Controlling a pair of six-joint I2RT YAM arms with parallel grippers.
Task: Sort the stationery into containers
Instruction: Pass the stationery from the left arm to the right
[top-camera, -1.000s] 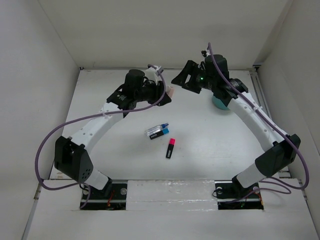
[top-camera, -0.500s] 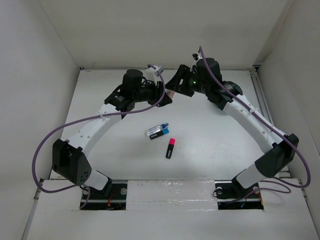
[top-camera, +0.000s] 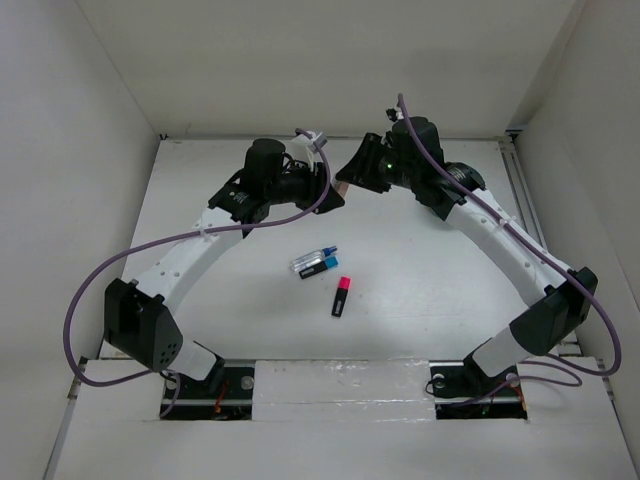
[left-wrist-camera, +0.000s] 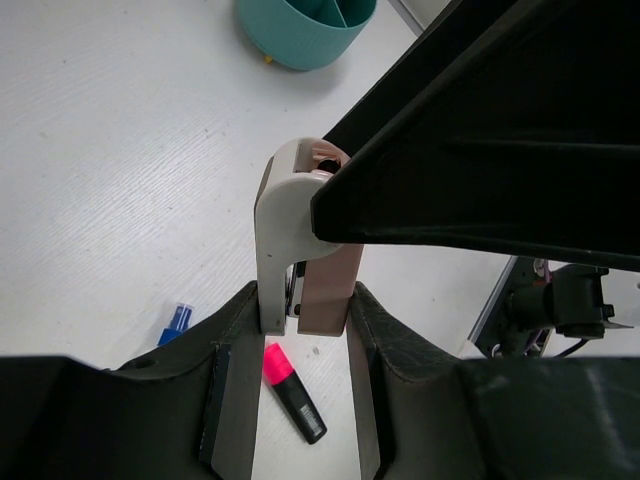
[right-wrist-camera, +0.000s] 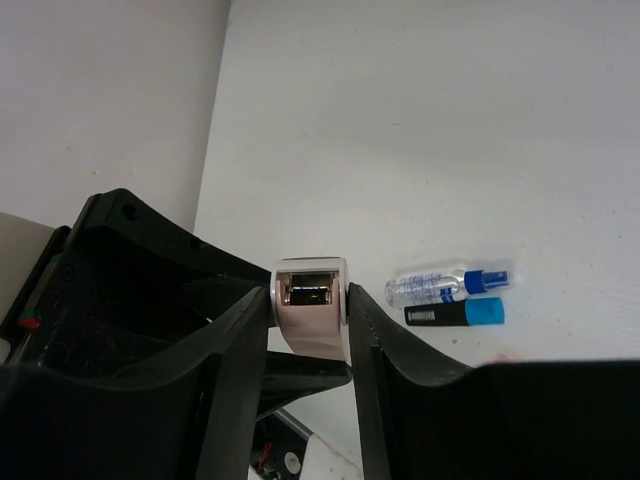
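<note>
A tan and white block (top-camera: 341, 187) hangs above the back of the table between both arms. My left gripper (top-camera: 332, 194) is shut on one end of this block (left-wrist-camera: 305, 240). My right gripper (top-camera: 350, 179) comes from the other side, and its jaws are closing on both sides of the block (right-wrist-camera: 312, 310). On the table lie a clear blue-capped tube (top-camera: 312, 257), a black highlighter with a blue cap (top-camera: 320, 267) and a black highlighter with a pink cap (top-camera: 341, 296). The teal cup (left-wrist-camera: 305, 30) with inner dividers shows at the top of the left wrist view.
White walls enclose the table on the left, back and right. The right arm (top-camera: 500, 235) arches over the back right of the table. Purple cables (top-camera: 85, 300) loop beside both arms.
My right gripper has moved a little left to the block and is closing its jaws onto it. The left gripper has kept still with the block.
</note>
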